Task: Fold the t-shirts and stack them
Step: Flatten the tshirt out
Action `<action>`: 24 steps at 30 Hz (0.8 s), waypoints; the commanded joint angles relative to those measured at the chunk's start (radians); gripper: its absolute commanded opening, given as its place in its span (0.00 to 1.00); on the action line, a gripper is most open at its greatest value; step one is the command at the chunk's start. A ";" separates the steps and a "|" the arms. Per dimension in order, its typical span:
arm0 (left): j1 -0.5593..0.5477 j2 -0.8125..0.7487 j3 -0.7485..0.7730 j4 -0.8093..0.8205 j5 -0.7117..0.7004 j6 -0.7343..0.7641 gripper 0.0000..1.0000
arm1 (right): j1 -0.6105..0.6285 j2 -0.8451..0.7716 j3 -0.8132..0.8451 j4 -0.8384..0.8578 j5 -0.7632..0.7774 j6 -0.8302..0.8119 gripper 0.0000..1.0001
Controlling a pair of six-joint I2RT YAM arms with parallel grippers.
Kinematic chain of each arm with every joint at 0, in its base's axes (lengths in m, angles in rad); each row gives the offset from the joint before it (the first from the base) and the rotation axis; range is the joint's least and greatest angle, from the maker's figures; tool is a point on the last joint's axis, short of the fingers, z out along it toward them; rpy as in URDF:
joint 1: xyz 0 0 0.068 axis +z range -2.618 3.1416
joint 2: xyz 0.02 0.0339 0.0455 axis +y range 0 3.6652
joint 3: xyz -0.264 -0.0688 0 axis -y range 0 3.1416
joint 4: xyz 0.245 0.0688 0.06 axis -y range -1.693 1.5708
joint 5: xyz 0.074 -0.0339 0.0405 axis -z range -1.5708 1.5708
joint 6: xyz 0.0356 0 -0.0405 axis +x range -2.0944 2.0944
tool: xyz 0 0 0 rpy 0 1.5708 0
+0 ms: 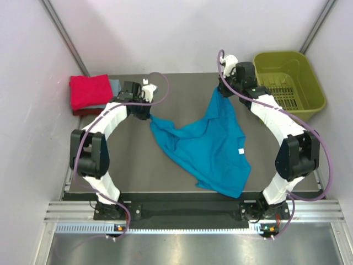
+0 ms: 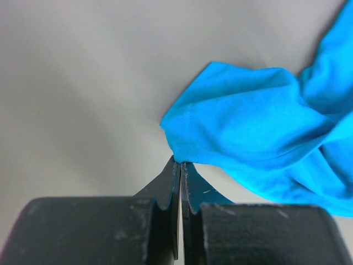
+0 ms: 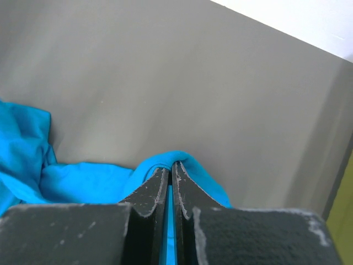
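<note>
The teal-blue t-shirt (image 1: 208, 144) hangs crumpled between both arms over the middle of the table, its lower part trailing toward the near edge. My left gripper (image 1: 148, 115) is shut on the shirt's left corner, which shows in the left wrist view (image 2: 248, 127). My right gripper (image 1: 222, 91) is shut on a hemmed edge of the shirt (image 3: 88, 179) at the back right. A folded red t-shirt (image 1: 89, 91) lies on a folded grey-blue t-shirt (image 1: 115, 85) at the back left corner.
An olive-green plastic basket (image 1: 287, 83) stands at the back right, just beyond the right gripper. White walls close in on both sides. The dark table (image 1: 138, 165) ends at a metal rail near the arm bases.
</note>
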 commanded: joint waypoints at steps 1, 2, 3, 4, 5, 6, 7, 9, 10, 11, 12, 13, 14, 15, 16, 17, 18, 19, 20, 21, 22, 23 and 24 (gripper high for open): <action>0.006 -0.135 0.041 -0.028 -0.012 0.050 0.00 | 0.011 -0.041 0.050 0.057 0.013 -0.015 0.00; 0.006 -0.148 0.041 -0.030 -0.017 0.050 0.00 | 0.013 -0.041 0.048 0.056 0.015 -0.015 0.00; 0.008 -0.173 0.040 -0.033 -0.017 0.051 0.00 | 0.011 -0.040 0.048 0.057 0.016 -0.015 0.00; 0.006 -0.184 0.038 -0.036 -0.018 0.048 0.00 | 0.010 -0.040 0.049 0.057 0.015 -0.015 0.00; 0.008 -0.193 0.041 -0.048 -0.015 0.048 0.00 | 0.010 -0.038 0.049 0.057 0.016 -0.013 0.00; 0.006 -0.208 0.044 -0.059 -0.015 0.047 0.00 | 0.011 -0.037 0.051 0.056 0.016 -0.010 0.00; 0.008 -0.216 0.059 -0.068 -0.017 0.038 0.00 | 0.011 -0.033 0.059 0.056 0.018 -0.009 0.00; 0.008 -0.253 0.075 -0.080 -0.034 0.032 0.00 | 0.005 -0.036 0.071 0.053 0.023 -0.004 0.00; 0.008 -0.268 0.082 -0.079 -0.041 0.032 0.00 | 0.001 -0.038 0.089 0.056 0.033 -0.004 0.00; 0.008 -0.283 0.086 -0.073 -0.053 0.033 0.00 | -0.007 -0.041 0.102 0.059 0.039 -0.004 0.00; 0.008 -0.312 0.092 -0.053 -0.079 0.033 0.00 | -0.013 -0.046 0.115 0.057 0.046 -0.010 0.00; 0.008 -0.325 0.095 -0.045 -0.090 0.042 0.00 | -0.016 -0.047 0.147 0.057 0.064 -0.018 0.00; 0.008 -0.334 0.099 -0.042 -0.098 0.047 0.00 | -0.027 -0.052 0.164 0.057 0.076 -0.024 0.00; 0.011 -0.345 0.108 -0.044 -0.112 0.050 0.00 | -0.035 -0.056 0.181 0.054 0.088 -0.033 0.00; 0.013 -0.348 0.136 -0.045 -0.118 0.053 0.00 | -0.044 -0.058 0.221 0.048 0.108 -0.033 0.00; 0.017 -0.351 0.151 -0.047 -0.127 0.053 0.00 | -0.068 -0.063 0.241 0.048 0.118 -0.030 0.00; 0.028 -0.354 0.171 -0.047 -0.133 0.051 0.00 | -0.082 -0.075 0.262 0.048 0.128 -0.026 0.00; 0.034 -0.356 0.212 -0.044 -0.147 0.053 0.00 | -0.097 -0.082 0.304 0.047 0.141 -0.024 0.00; 0.042 -0.357 0.237 -0.042 -0.155 0.058 0.00 | -0.125 -0.092 0.324 0.045 0.147 -0.024 0.00; 0.051 -0.357 0.288 -0.042 -0.164 0.062 0.00 | -0.140 -0.116 0.339 0.042 0.150 -0.024 0.00; 0.054 -0.356 0.312 -0.044 -0.187 0.077 0.00 | -0.157 -0.131 0.362 0.040 0.150 -0.024 0.00; 0.059 -0.363 0.334 -0.044 -0.195 0.085 0.00 | -0.188 -0.170 0.368 0.039 0.147 -0.023 0.00; 0.060 -0.368 0.371 -0.044 -0.204 0.103 0.00 | -0.206 -0.188 0.375 0.033 0.139 -0.015 0.00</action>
